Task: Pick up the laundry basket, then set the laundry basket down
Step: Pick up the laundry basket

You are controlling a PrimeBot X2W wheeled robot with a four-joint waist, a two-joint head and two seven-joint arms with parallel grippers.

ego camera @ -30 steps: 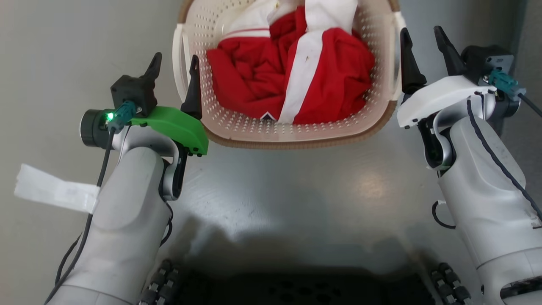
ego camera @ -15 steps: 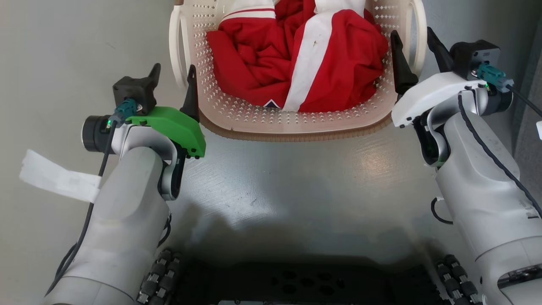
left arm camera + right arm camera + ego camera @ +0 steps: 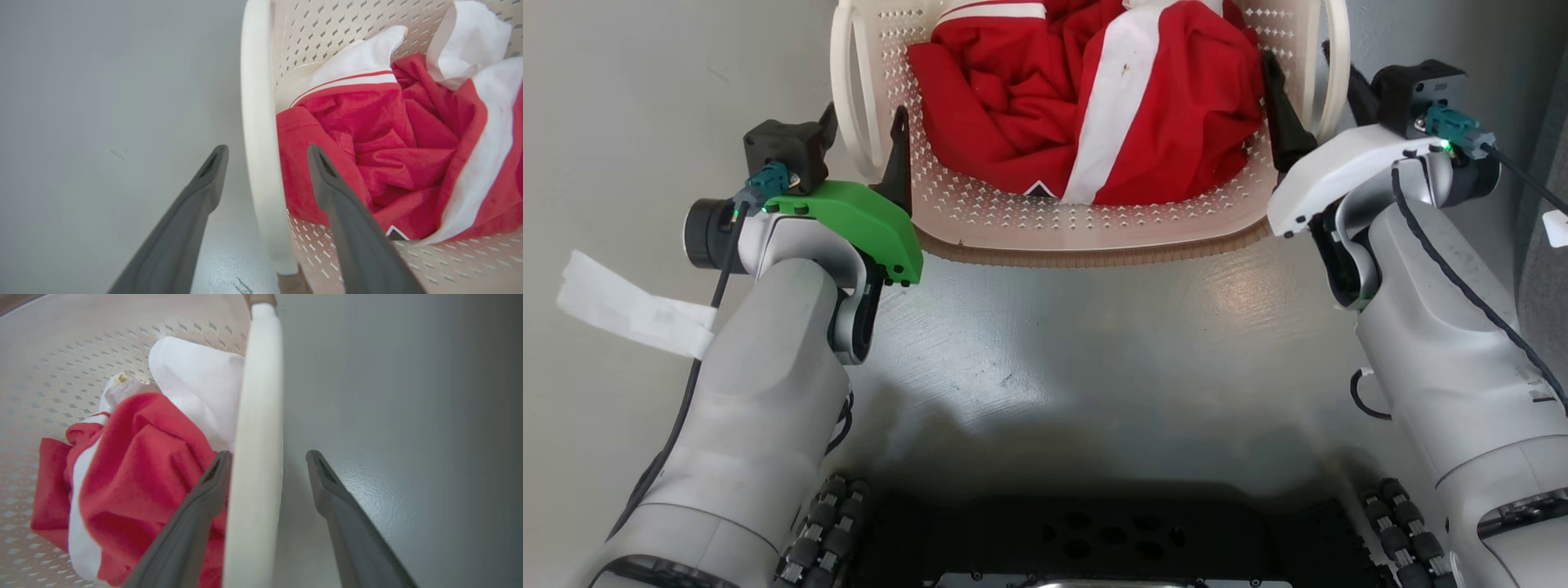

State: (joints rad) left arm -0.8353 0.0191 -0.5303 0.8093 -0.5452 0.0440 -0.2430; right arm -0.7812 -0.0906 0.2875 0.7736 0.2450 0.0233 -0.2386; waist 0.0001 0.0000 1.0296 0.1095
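The grey floor (image 3: 1094, 343) carries everything here, and the laundry basket (image 3: 1094, 233) stands on it straight ahead of the robot, midway between the two arms. That placement looks chosen for a two-handed lift, with one side loop in reach of each arm. A heap of red and white clothes (image 3: 1094, 98) lies in the basket, bunched toward the middle, so the load should sit fairly evenly when it rises.

The left gripper (image 3: 266, 151) is spread apart, holding nothing. It straddles the left handle (image 3: 257, 122), with one finger outside over the floor and the other inside the basket against the red cloth. The right gripper (image 3: 268, 454) is likewise unclenched and astride the right handle (image 3: 255, 437). Its inner finger is just beside the loop and the clothes, and its outer finger stands apart from the loop over bare floor.

So each loop lies between a pair of fingers, low toward their tips, and neither is pinched yet. My reading is that the reach is done and closing on both loops comes next. The inner fingers could catch cloth along with the plastic.

A strip of white paper (image 3: 629, 306) sticks out from the left arm over the floor, well apart from the basket.
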